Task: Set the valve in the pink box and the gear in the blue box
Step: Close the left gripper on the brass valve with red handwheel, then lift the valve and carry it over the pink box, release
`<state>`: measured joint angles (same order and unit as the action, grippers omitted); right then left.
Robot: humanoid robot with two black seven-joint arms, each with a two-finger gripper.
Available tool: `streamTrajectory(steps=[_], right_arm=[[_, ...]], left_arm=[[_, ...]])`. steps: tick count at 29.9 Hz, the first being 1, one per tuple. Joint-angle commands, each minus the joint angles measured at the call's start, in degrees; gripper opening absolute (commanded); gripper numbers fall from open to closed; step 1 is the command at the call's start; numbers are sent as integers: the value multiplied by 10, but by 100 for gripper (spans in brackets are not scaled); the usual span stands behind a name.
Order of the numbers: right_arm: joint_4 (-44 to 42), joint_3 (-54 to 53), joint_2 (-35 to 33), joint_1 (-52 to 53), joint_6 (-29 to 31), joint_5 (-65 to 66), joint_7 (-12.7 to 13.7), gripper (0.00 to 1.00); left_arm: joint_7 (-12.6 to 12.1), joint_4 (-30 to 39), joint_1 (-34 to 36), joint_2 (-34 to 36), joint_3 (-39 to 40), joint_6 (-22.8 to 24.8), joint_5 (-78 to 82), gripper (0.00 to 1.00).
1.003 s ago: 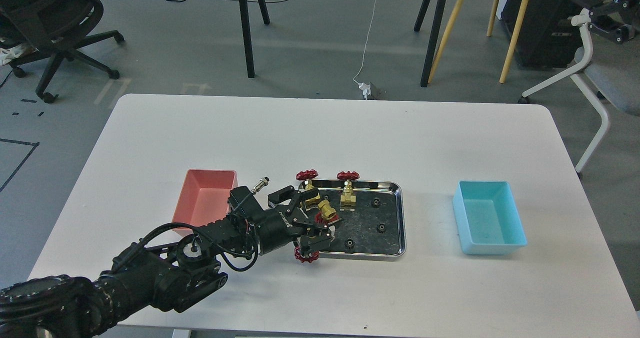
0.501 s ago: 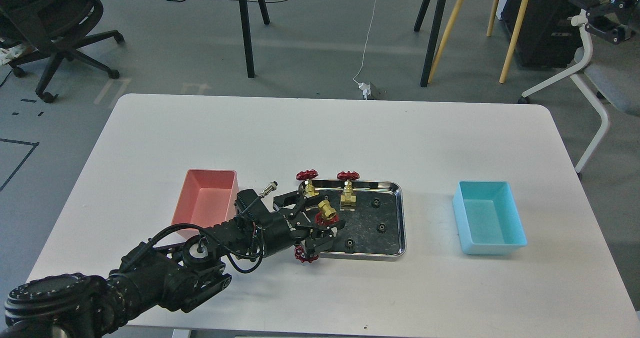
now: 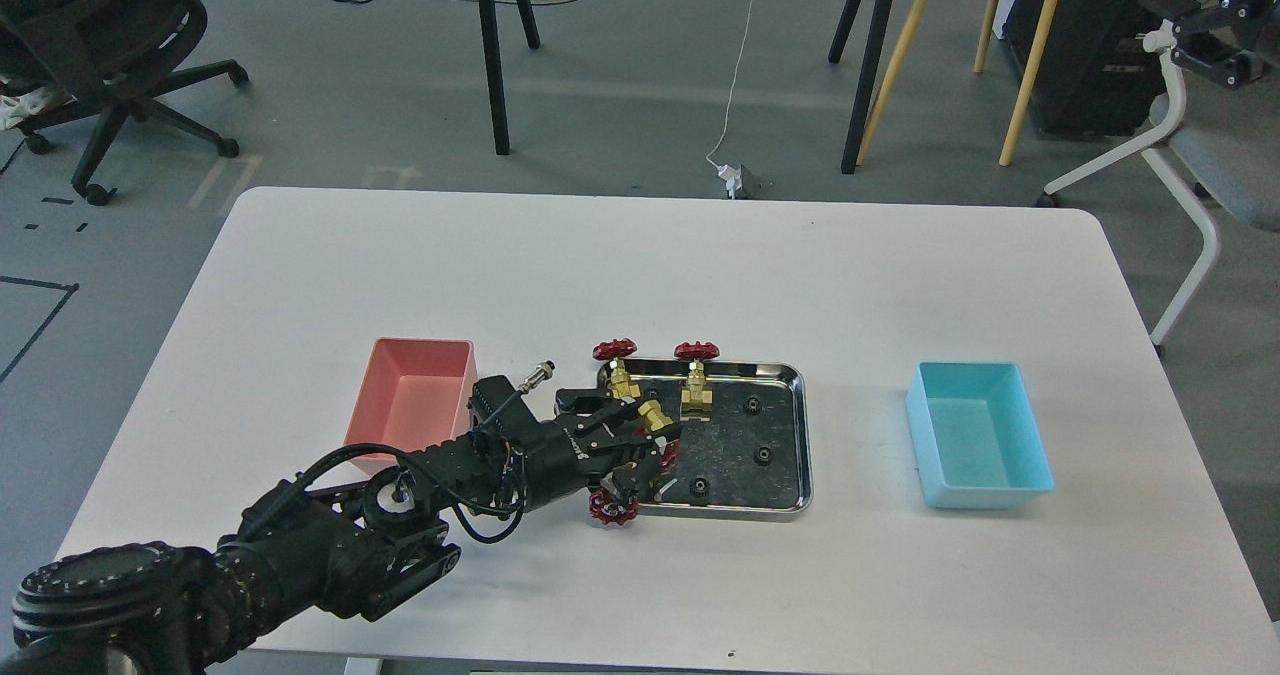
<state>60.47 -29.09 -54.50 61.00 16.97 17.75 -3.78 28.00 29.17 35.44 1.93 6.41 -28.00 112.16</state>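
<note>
My left gripper [image 3: 632, 443] reaches over the left end of the steel tray [image 3: 802, 435]. Its jaws are closed in on a valve [image 3: 655, 416] lying there, brass body up, red handwheel mostly hidden. Two more valves [image 3: 697, 392] [image 3: 620, 380] lie at the tray's back-left. A fourth valve [image 3: 607, 511] shows its red wheel at the front-left corner, under my gripper. Small black gears [image 3: 750, 406] [image 3: 763, 454] [image 3: 700, 483] lie in the tray. The pink box [image 3: 408, 405] is left of my gripper. The blue box [image 3: 975, 437] is far right. My right gripper is partly in view at the top right.
The white table [image 3: 660, 275] ends near the bottom of the view. My left arm lies across the front-left of the table and over the pink box's front right corner. Chairs and stand legs are on the floor beyond.
My left gripper's jaws went from wide open to closed in on the lying valve. The wrist dropped slightly lower over the tray's left end. The valve's red wheel is now mostly covered.
</note>
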Motion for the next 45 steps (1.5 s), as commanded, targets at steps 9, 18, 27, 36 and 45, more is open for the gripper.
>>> streamTrajectory(steps=[9, 18, 27, 36, 45], right_arm=[[-16, 0, 14, -1, 0, 16, 0, 99], [-52, 0, 43, 31, 4, 15, 2, 99], [-108, 3, 97, 59, 17, 17, 3, 99], [-134, 3, 133, 69, 17, 27, 3, 99], [-135, 3, 135, 72, 17, 27, 3, 99]], left_arm=[[0, 21, 22, 18, 10, 0, -59, 16], [0, 148, 38, 162, 9, 0, -129, 17], [0, 253, 9, 332, 8, 0, -129, 17], [0, 254, -26, 395, 8, 0, -130, 18], [0, 241, -54, 377, 9, 0, -135, 32]])
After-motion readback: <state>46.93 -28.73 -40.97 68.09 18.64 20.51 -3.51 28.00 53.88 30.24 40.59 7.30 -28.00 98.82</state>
